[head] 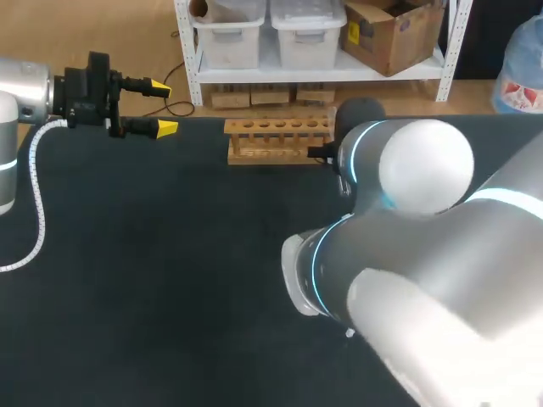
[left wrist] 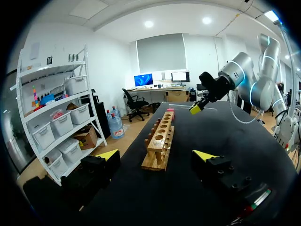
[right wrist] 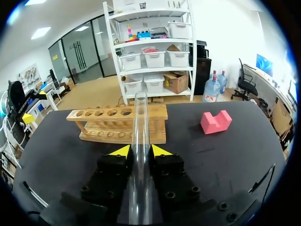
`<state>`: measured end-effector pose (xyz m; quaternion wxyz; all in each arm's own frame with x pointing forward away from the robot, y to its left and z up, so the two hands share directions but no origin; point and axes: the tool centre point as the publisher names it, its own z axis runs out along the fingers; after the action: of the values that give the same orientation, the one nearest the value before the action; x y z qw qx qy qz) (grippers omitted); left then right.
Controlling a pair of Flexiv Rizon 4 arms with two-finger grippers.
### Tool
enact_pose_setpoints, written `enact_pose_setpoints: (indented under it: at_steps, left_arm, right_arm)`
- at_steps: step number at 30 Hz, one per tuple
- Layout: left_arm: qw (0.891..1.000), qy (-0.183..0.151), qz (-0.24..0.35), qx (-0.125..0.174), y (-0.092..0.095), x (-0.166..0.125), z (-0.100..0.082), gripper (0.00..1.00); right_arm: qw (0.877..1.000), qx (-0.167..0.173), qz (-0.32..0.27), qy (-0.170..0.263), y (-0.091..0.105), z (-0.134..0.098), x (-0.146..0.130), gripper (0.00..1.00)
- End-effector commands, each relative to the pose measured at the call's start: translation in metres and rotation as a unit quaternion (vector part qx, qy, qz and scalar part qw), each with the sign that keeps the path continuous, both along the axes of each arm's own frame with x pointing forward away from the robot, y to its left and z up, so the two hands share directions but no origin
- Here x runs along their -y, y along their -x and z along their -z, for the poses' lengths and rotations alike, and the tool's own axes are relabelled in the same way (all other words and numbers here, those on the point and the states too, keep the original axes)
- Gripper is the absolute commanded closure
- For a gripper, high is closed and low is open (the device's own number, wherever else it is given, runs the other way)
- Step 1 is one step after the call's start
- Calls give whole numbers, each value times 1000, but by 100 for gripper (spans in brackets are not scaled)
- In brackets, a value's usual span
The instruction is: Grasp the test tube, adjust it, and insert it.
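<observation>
The right fingers (right wrist: 121,150) are clamping the test tube (right wrist: 140,113) from both sides, and the clear tube is running out ahead of them, closed end leading. The wooden rack (right wrist: 120,123) is sitting dead ahead at 12 o'clock, apart from the tube, and a pink block (right wrist: 216,121) is lying at 2 o'clock. From above, the rack (head: 278,138) is hugging the worktop's (head: 127,280) far edge at 12 o'clock. The right arm (head: 407,220) is sweeping in from 4 o'clock and hiding its own fingers beside the rack's right end. The left fingers (head: 164,129) are hanging wide apart at 10 o'clock, gripping nothing, right at the far edge. Bare dark worktop is stretching from 6 through 9 o'clock.
</observation>
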<state>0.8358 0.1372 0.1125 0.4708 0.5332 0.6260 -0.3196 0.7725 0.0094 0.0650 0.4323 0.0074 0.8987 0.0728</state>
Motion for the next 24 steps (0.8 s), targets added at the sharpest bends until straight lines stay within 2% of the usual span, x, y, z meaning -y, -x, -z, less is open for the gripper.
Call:
enact_pose_setpoints:
  at_steps: [1,15,24]
  left_arm:
    - [1000,1,0,1,1,-1,1,0]
    - [1000,1,0,1,1,-1,1,0]
    - [1000,1,0,1,1,-1,1,0]
  right_arm:
    - [1000,-2,15,11,-2,2,-3,100]
    - [1000,-7,18,6,-9,6,-8,100]
    - [1000,-7,18,5,-19,9,-13,100]
